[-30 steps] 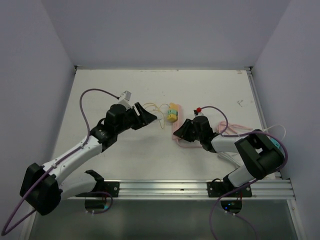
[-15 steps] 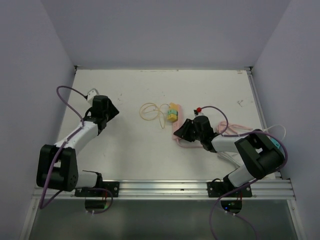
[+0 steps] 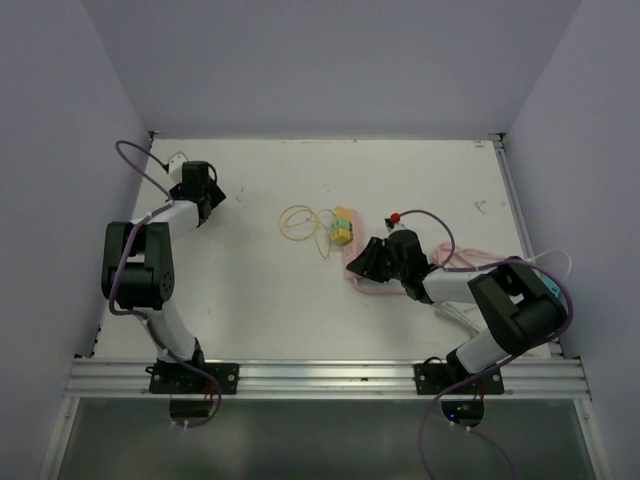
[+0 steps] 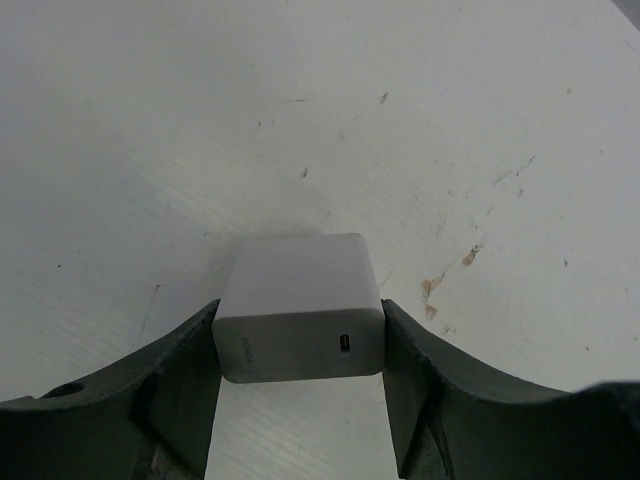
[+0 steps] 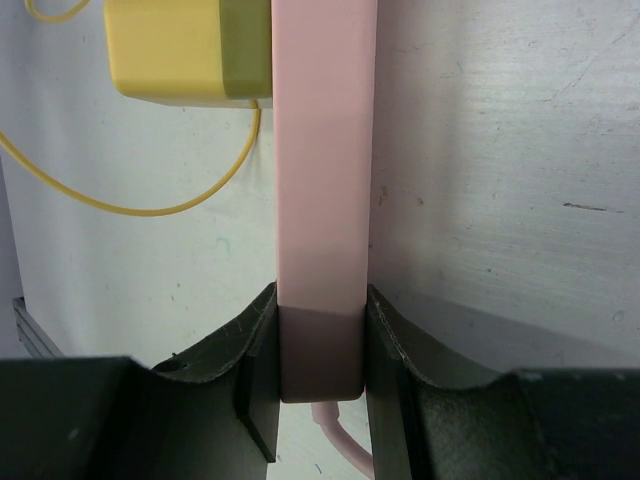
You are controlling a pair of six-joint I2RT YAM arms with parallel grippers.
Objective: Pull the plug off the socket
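Observation:
My left gripper [image 3: 205, 197] is at the far left of the table, shut on a white charger plug [image 4: 300, 300] and holding it just above the white tabletop. In the top view the plug is hidden by the fingers. My right gripper [image 3: 358, 262] is shut on the near end of the pink socket strip [image 5: 325, 150], which lies flat in the middle of the table [image 3: 352, 275]. A yellow plug [image 3: 344, 228] sits against the strip's far end, also in the right wrist view [image 5: 185, 45], with a yellow cable [image 3: 300, 222] looped to its left.
The strip's pink cord [image 3: 480, 255] runs off to the right by the right arm. The small red piece [image 3: 396, 218] behind the right gripper is the end of its camera's cable. Walls close the left, back and right sides; a metal rail [image 3: 330, 375] runs along the front.
My left arm has swung from beside the yellow plug in the middle to the far left of the table, folding back on itself. The right arm and the strip have not moved.

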